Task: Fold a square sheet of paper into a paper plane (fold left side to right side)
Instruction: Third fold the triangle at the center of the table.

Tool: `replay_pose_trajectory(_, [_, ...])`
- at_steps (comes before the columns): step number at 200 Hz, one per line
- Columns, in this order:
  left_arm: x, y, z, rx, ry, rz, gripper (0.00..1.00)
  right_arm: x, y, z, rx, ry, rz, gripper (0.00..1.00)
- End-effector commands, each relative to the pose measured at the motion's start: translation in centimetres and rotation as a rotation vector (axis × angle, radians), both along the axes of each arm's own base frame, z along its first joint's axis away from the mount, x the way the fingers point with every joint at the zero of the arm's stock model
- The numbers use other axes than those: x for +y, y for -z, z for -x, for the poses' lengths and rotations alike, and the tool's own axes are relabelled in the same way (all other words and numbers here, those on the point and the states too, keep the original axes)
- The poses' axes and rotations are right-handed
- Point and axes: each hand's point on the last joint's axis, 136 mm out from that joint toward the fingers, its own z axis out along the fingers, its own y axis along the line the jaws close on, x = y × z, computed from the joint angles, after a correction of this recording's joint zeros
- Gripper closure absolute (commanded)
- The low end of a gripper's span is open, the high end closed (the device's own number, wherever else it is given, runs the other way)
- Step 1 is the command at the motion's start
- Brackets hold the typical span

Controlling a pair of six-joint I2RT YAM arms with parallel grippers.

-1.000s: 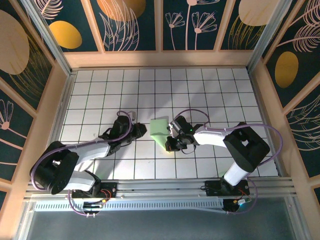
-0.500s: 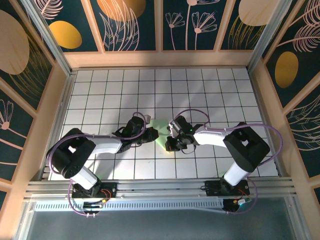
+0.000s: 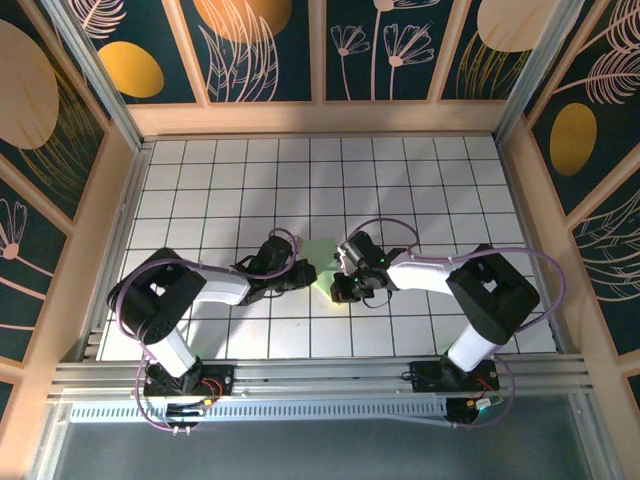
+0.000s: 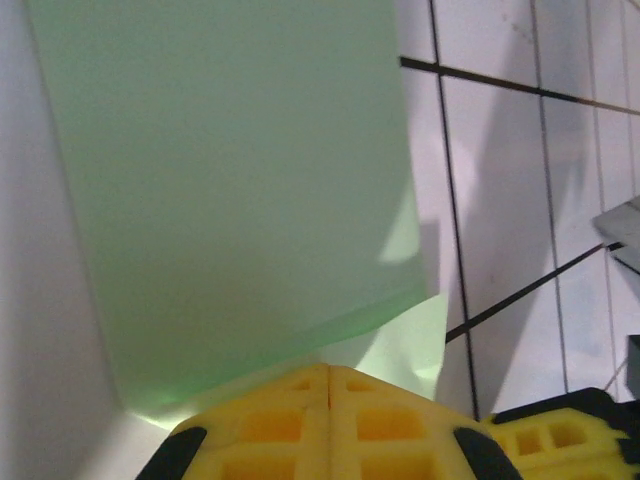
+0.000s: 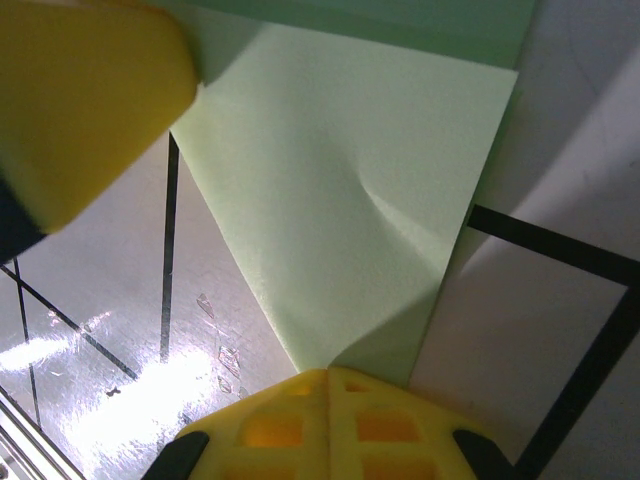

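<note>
One square sheet of paper (image 4: pixel 230 200), two claws (image 4: pixel 328 372) (image 5: pixel 325 375).

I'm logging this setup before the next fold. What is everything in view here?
sheet of paper: one, pale green, partly folded, mid-table between the grippers
table: one, white tiles, black grid lines
wall panels: several, dark teal with flower prints, around the table
rail: one, silver, near edge
left gripper: one, yellow fingers, shut, at the paper's left
right gripper: one, yellow fingers, shut, at the paper's near tip
</note>
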Motion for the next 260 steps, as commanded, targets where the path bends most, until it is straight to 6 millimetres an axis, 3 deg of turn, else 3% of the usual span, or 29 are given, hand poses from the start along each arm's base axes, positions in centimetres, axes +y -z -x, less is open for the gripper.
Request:
replay_pose_trajectory(1, [0.6,1.1,0.2,0.016,-0.011,-0.045,1.00,-3.9,3.4,1.4,0.041,0.028,0.205,1.00])
replay_pose_trajectory(32, [1.2,2.6,0.5,0.051,-0.025,-0.084,1.00,-2.1,1.7,0.8,0.034,0.024,0.127,1.00])
replay_pose_trajectory(83, [1.6,3.0,0.5,0.065,-0.037,-0.118,1.00,0.7,-3.8,-1.1,-0.051,0.022,-0.015,1.00])
replay_pose_trajectory(108, [1.6,2.9,0.5,0.065,-0.037,-0.116,1.00,1.9,-5.3,-1.4,-0.068,0.019,-0.086,1.00])
replay_pose_trajectory(173, [1.6,2.9,0.7,0.069,-0.034,-0.112,1.00,4.4,-3.3,-0.9,-0.026,0.018,-0.131,1.00])
replay_pose_trajectory(260, [1.5,2.9,0.7,0.071,-0.033,-0.108,1.00,4.3,-1.3,-1.5,-0.024,0.054,-0.099,1.00])
